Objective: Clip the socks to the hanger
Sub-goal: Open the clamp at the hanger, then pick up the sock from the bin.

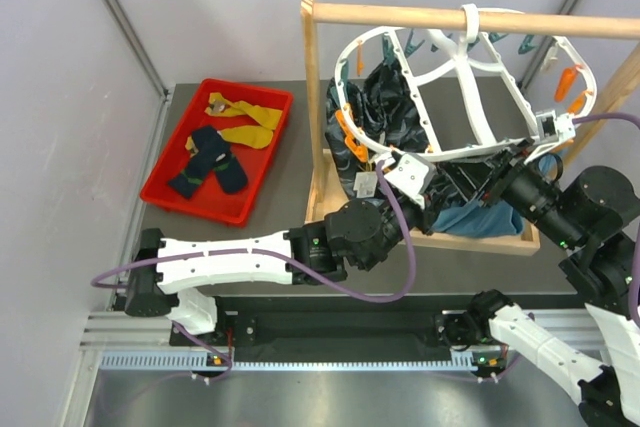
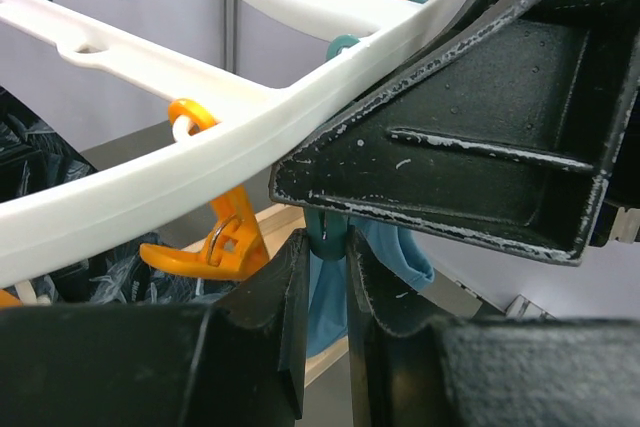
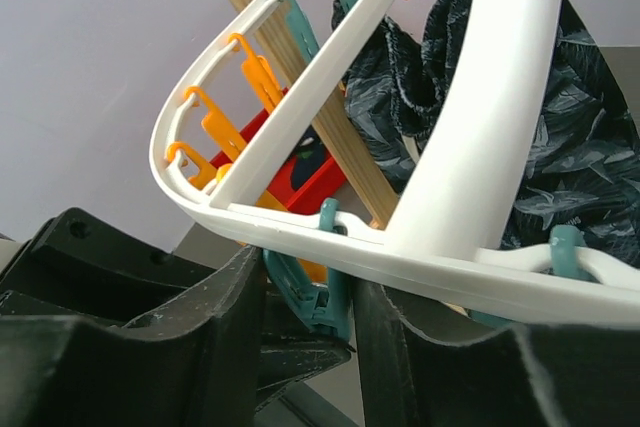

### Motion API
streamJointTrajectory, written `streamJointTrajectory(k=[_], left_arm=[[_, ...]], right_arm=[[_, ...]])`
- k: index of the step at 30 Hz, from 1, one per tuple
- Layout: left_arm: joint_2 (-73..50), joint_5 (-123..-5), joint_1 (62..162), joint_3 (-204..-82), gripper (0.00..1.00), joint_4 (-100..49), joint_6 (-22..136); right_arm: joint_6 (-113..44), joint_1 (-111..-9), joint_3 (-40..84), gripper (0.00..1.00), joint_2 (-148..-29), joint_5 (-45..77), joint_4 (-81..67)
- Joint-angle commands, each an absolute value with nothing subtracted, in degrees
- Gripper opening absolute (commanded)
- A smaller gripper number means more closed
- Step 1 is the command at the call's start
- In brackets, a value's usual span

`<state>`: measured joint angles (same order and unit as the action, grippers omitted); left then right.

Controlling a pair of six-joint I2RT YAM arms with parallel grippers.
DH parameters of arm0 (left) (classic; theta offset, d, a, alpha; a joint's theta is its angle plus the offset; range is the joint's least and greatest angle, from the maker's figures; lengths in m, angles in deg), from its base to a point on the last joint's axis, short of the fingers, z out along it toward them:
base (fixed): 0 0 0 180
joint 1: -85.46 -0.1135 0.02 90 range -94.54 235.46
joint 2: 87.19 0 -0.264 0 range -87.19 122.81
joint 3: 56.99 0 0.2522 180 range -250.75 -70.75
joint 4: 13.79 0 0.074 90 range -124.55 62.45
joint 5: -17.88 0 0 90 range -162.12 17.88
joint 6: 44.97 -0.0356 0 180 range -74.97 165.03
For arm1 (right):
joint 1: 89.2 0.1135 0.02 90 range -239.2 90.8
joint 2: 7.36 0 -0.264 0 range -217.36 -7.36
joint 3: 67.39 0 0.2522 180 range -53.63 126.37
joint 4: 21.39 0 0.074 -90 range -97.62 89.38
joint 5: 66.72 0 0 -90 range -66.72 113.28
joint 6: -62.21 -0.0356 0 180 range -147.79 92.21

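What worries me most is that the white plastic oval hanger [image 1: 480, 97] hangs free from the wooden rod [image 1: 400, 15]. With both my arms crowded at its lower rim, an uneven push could swing it and pull a peg out of my grip. My two sets of fingers are also very near each other and could knock together.

My left gripper [image 2: 325, 247] has its jaws drawn almost together on a teal plastic peg [image 2: 325, 232]. That peg carries the teal-blue cloth [image 2: 400, 247], and a harder squeeze could open it and drop the cloth.

My right gripper [image 3: 310, 267] is pinching the same teal clip peg [image 3: 305, 292] under the rim. The dark patterned cloth [image 3: 580, 157] hangs just beyond it.

Neither pair of jaws holds a sock, so opening a peg now would achieve nothing. The small navy socks [image 1: 208, 159] and the mustard-yellow socks [image 1: 245, 119] lie in the red plastic tray [image 1: 165, 192], well apart from both pairs of jaws and off to the left of my left arm.
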<state>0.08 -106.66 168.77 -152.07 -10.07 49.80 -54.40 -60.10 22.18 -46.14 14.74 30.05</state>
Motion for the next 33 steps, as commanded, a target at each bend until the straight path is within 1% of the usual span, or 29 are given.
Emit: streamJointTrajectory(k=[1,2,3,4,5,6,7,8,9,12,15,18,21,24,26,28,30,31,33], left_arm=[[0.0,-107.01,169.74,-153.28,0.0,-11.02,48.63],[-0.26,-107.01,169.66,-153.28,0.0,-11.03,48.72],[-0.35,-107.01,169.66,-153.19,0.0,-11.2,48.81],[-0.52,-107.1,169.66,-153.1,0.02,-11.29,48.98],[-1.05,-107.1,169.66,-152.76,0.09,-11.29,49.16],[-1.31,-106.93,169.66,-152.49,0.27,-11.29,49.24],[-1.75,-106.4,169.66,-152.14,0.37,-11.29,49.51],[-2.8,-105.79,169.66,-151.18,0.43,-11.29,49.94],[-3.59,-105.43,169.66,-150.39,0.52,-11.12,50.21],[-6.84,-105.52,169.48,-146.61,0.59,-9.54,51.62],[-11.15,-104.47,169.31,-143.18,0.59,-9.88,53.02],[-16.16,-102.97,168.87,-140.45,0.57,-14.17,54.34],[-21.52,-107.44,168.6,-138.26,0.55,-23.84,57.5],[-28.37,-112.35,167.55,-132.03,0.55,-32.1,62.85],[-33.56,-113.51,165.45,-126.75,0.54,-38.58,69.44],[-38.55,-114.3,163.08,-122.11,0.54,-42.04,75.05],[-41.47,-116.75,161.49,-119.19,0.54,-46.24,78.23],[-43.4,-116.94,158.7,-117.09,0.54,-47.57,81.9],[-44.03,-115.29,154.48,-115.15,0.55,-48.9,83.34]], right_arm=[[-54.77,-60.02,23.63,0.34,-47.26,17.3,27.88],[-55.03,-60.02,23.54,0.28,-47.34,17.48,27.97],[-55.03,-59.93,23.54,0.25,-47.43,17.91,28.32],[-55.03,-60.02,23.36,0.22,-47.52,18.0,28.5],[-54.94,-60.02,23.36,0.12,-47.35,18.27,28.59],[-55.12,-60.02,23.01,0.08,-47.26,18.53,28.76],[-55.21,-59.93,22.83,0.04,-47.17,18.62,28.59],[-55.29,-59.93,22.66,0.0,-47.08,18.53,28.41],[-55.3,-60.02,22.31,0.0,-46.82,18.53,28.15],[-55.73,-60.02,21.78,0.0,-46.38,17.31,26.92],[-55.47,-60.02,21.52,0.0,-46.55,16.25,26.57],[-54.77,-60.02,20.9,0.0,-46.73,15.9,26.21],[-53.63,-60.02,20.9,0.0,-46.56,16.33,26.65],[-52.92,-60.02,20.64,0.0,-46.2,16.34,26.48],[-52.83,-60.02,20.29,0.0,-45.68,15.72,25.87],[-52.83,-60.02,19.32,0.0,-45.41,15.28,25.42],[-52.66,-60.02,18.36,0.0,-44.97,14.84,25.33],[-52.4,-60.02,18.18,0.0,-44.8,14.84,25.25],[-52.31,-60.02,17.3,0.0,-44.45,15.01,25.33]])
